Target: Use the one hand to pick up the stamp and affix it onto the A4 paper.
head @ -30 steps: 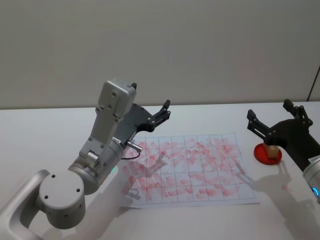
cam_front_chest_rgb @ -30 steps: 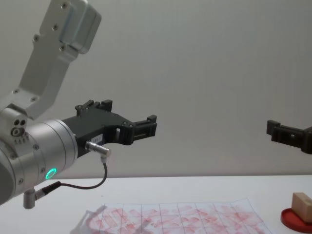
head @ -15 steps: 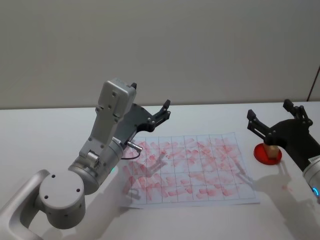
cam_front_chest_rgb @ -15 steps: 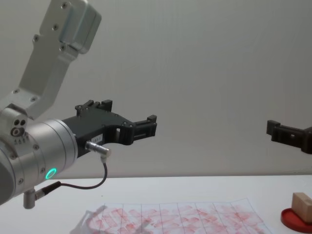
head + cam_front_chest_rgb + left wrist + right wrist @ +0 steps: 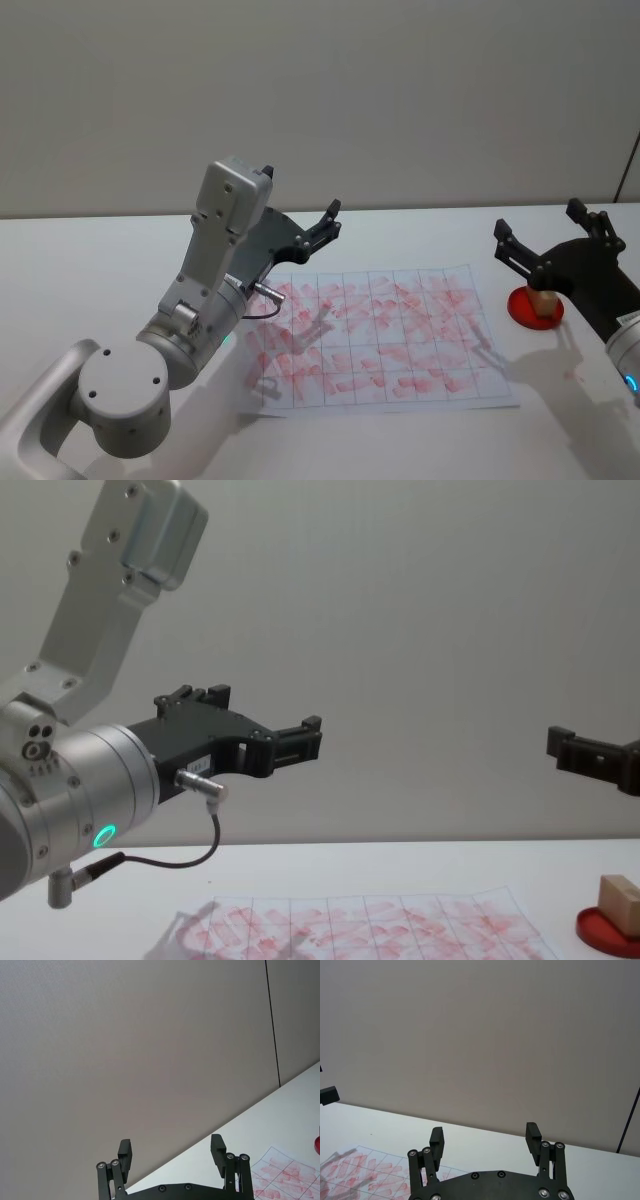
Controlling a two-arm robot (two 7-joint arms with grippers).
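Small light-tan wooden stamp (image 5: 543, 299) sits on round red ink pad (image 5: 520, 306), right of red-smudged gridded A4 paper (image 5: 380, 340); black two-fingered right gripper (image 5: 537, 225) hangs above — fingers spread; left gripper (image 5: 171, 1149) raised left, spread.

Head camera: high, angled down over the bench (image 5: 100, 250). Chest camera: low, level across the bench top. Wrist cameras: close behind left tool (image 5: 170, 1146) and right tool (image 5: 485, 1132), facing the wall (image 5: 150, 1035). Common to all four: A4 paper (image 5: 380, 335).

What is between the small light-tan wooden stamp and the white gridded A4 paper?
In the head view, the stamp stands on a round red ink pad; then bare white table up to the paper.
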